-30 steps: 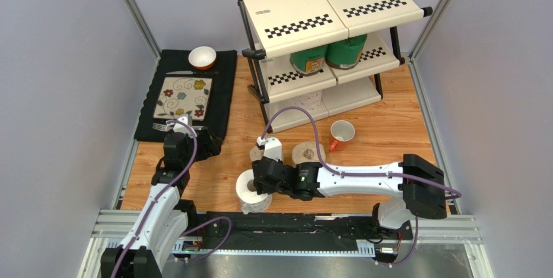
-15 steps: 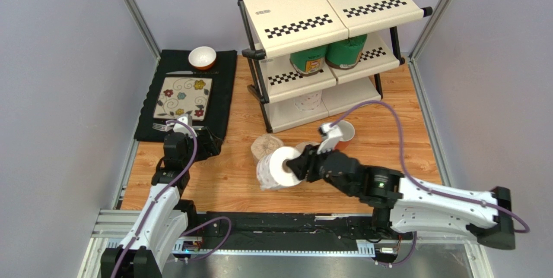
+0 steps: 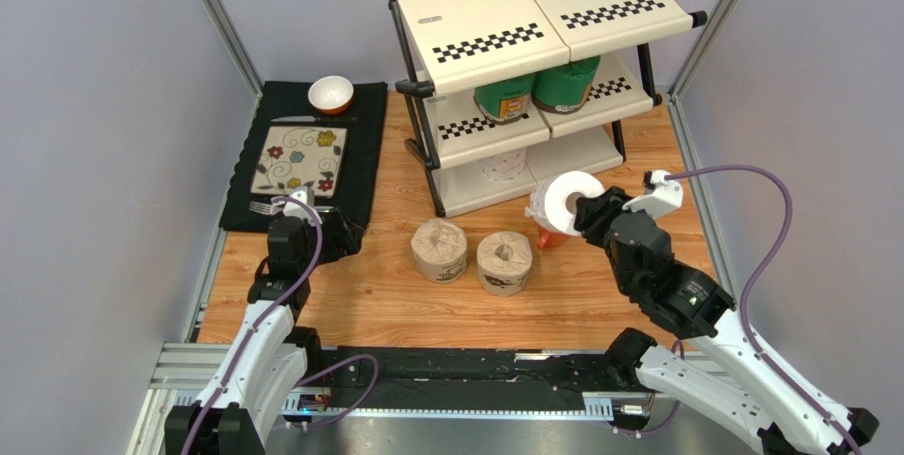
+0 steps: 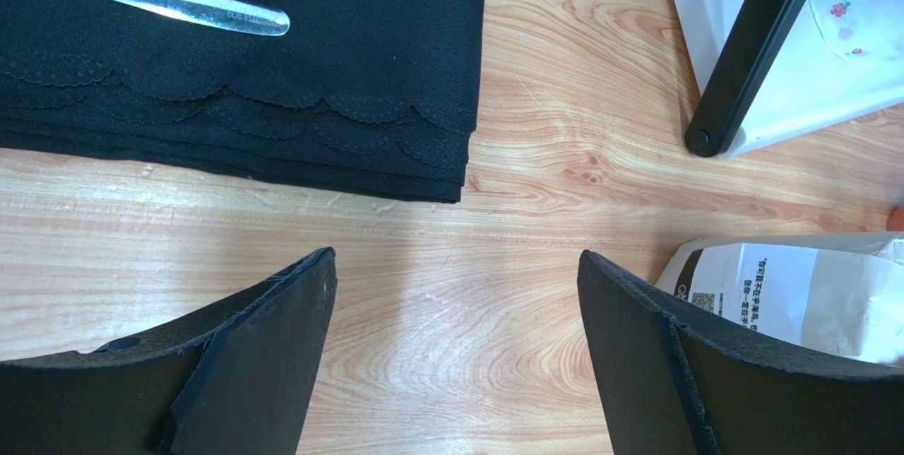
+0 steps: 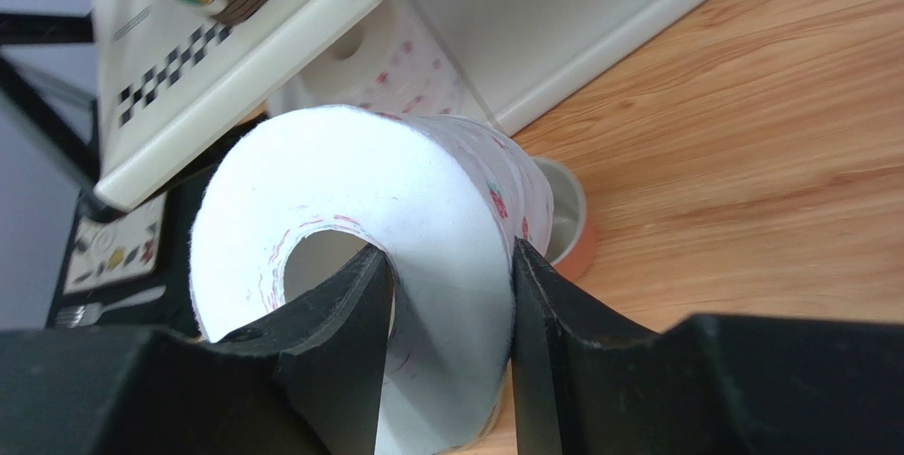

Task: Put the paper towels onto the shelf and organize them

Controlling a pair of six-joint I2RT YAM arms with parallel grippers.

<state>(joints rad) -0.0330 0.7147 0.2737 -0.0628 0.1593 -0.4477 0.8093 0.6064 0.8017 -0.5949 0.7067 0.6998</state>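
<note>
Standing on the wood-grain tabletop (image 3: 371, 296), the shelf (image 3: 531, 15) (grey walls (image 3: 96, 158) around).

Table (image 4: 446, 349) smooth wood-grain; placemat (image 4: 318, 52) matt black cloth; white roll (image 5: 446, 211) soft paper; shelf (image 3: 488, 26) smooth cream panels.

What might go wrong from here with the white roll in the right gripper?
The right gripper pinches one wall of the white roll, one finger in its core; it may swing or slip. The orange mug just beneath may get knocked. The low bottom opening of the shelf may snag it.
</note>
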